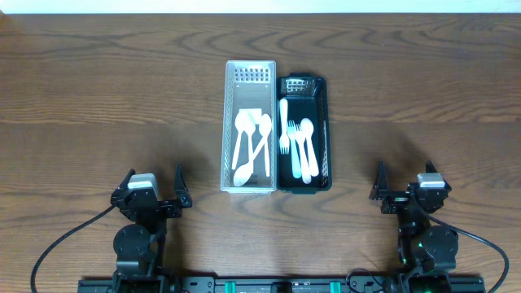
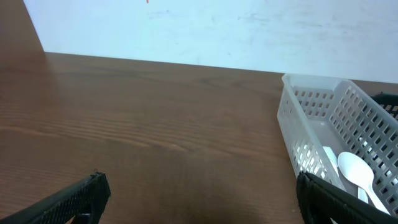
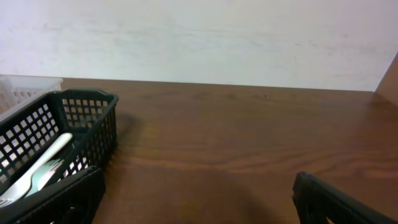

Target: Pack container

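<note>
A white slotted basket [image 1: 229, 130] holds several white plastic spoons [image 1: 252, 142] in the middle of the table. A black slotted basket [image 1: 325, 130] touches its right side and holds several white forks [image 1: 299, 146]. My left gripper [image 1: 155, 191] is open and empty near the front edge, left of the baskets. My right gripper [image 1: 404, 189] is open and empty near the front edge, right of them. The left wrist view shows the white basket [image 2: 311, 118] with a spoon [image 2: 356, 171]. The right wrist view shows the black basket [image 3: 93, 124] with a fork [image 3: 37, 168].
The wooden table [image 1: 98, 98] stretches wide on both sides of the baskets. A pale wall [image 3: 199, 37] stands behind the far edge. Cables trail from both grippers at the front edge.
</note>
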Available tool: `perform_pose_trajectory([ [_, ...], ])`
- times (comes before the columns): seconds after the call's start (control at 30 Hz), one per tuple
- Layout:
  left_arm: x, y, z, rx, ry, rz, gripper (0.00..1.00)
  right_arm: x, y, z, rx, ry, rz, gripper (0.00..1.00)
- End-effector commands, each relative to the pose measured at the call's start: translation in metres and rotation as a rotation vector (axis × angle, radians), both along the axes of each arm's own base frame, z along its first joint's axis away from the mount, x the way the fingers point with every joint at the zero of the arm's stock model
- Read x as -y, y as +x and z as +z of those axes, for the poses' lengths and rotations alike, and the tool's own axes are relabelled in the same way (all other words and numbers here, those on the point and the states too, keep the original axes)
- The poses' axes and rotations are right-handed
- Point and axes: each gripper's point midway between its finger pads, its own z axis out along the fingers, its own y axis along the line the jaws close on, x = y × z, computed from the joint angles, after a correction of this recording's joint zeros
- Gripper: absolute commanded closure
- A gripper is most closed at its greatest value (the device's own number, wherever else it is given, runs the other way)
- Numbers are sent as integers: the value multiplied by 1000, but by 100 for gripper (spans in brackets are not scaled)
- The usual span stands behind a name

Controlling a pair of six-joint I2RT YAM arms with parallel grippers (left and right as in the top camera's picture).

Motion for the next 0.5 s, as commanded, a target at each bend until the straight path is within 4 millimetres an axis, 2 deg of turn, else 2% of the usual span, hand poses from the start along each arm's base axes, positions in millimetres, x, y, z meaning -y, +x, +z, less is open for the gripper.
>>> perform_pose_trajectory([
  [0.0, 0, 1, -15, -28, 17, -3, 2, 3, 0, -1, -2, -12, -14, 1],
  [0.07, 0, 2, -10, -2, 16, -3, 2, 3, 0, -1, -2, -12, -14, 1],
  [0.17, 0, 7, 8, 101, -39, 3, 2, 3, 0, -1, -2, -12, -14, 1],
  [0.27, 0, 5, -13, 19, -51, 7, 2, 3, 0, -1, -2, -12, -14, 1],
  [0.47, 0, 5, -13, 18, -52, 9, 2, 3, 0, -1, -2, -12, -14, 1],
])
